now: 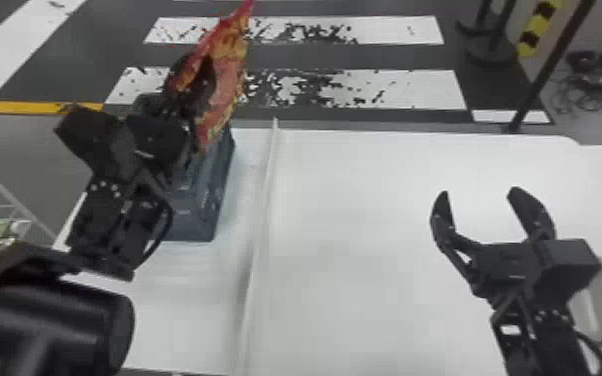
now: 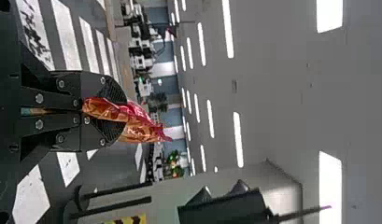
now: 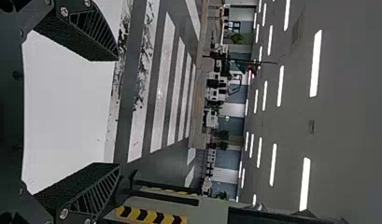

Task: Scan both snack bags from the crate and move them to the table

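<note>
Nearest, at six o'clock in the head view, lies the smooth white bench (image 1: 365, 300), split by a raised pale ridge (image 1: 263, 200) running toward twelve. A wire rack (image 1: 2, 192) stands at eight o'clock. At three, over the bench, the right gripper (image 1: 480, 191) has its fingers spread wide with nothing between them. At nine, a dark blue-grey box (image 1: 192, 220) sits on the bench. Toward eleven, the left gripper (image 1: 200, 82) pinches a snack bag (image 1: 227, 85) between its fingers, raised over the box's far end. The bag is shiny and creased, red and orange with yellow patches, tapering to a crumpled point. Beyond, the grey floor (image 1: 365, 56) carries worn white stripes; a yellow-and-black post (image 1: 537, 27) stands at two. Farthest, the left wrist view shows long ceiling lights (image 2: 228, 28).
</note>
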`<state>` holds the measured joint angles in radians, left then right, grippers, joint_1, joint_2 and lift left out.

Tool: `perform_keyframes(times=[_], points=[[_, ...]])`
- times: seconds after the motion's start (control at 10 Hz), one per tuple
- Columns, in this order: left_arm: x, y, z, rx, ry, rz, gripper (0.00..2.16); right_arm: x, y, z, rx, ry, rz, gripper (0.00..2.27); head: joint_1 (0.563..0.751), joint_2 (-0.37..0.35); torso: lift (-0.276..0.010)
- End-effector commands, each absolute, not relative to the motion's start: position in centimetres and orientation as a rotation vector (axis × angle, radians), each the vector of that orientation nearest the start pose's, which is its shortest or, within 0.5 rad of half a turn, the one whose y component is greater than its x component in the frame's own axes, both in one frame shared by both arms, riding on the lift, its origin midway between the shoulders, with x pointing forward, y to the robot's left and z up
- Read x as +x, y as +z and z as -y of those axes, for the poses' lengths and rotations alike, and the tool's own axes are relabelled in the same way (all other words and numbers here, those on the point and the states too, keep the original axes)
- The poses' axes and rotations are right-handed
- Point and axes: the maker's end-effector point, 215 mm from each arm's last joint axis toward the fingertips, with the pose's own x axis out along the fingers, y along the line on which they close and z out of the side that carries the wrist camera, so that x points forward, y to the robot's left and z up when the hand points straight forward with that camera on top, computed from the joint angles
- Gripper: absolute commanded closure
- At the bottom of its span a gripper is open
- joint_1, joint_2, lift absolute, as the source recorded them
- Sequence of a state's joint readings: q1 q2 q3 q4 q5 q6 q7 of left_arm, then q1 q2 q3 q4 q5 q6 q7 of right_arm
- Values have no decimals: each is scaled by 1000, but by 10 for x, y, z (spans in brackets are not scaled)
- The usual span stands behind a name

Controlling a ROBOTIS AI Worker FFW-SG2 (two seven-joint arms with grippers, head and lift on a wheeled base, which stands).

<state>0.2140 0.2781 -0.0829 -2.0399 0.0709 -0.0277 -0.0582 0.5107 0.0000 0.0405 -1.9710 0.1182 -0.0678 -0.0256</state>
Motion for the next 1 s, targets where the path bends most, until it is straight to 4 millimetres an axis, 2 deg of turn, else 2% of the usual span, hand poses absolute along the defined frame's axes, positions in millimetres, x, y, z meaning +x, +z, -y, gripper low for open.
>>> perform_keyframes(times=[0.0, 0.1, 0.2, 0.3, 0.5, 0.7, 0.9], points=[[508, -213, -144, 197, -329, 260, 2142, 440, -363, 216, -98, 5, -39, 127, 695, -17, -87], [501, -224, -117, 206, -390, 252, 2145, 440, -362, 226, -102, -23, -37, 127, 695, -39, -87], [493, -240, -91, 232, -448, 235, 2142, 439, -363, 235, -101, -44, -41, 127, 695, -91, -87], [484, -264, -67, 277, -502, 209, 2145, 438, -362, 246, -105, -73, -39, 127, 695, -139, -87], [466, -309, -31, 320, -592, 165, 2145, 437, -362, 261, -108, -119, -39, 127, 695, -228, -87], [443, -354, 11, 337, -689, 121, 2142, 438, -361, 266, -109, -142, -38, 127, 695, -283, -87], [431, -396, 37, 336, -751, 67, 2142, 438, -360, 275, -95, -158, -35, 127, 695, -349, -87]])
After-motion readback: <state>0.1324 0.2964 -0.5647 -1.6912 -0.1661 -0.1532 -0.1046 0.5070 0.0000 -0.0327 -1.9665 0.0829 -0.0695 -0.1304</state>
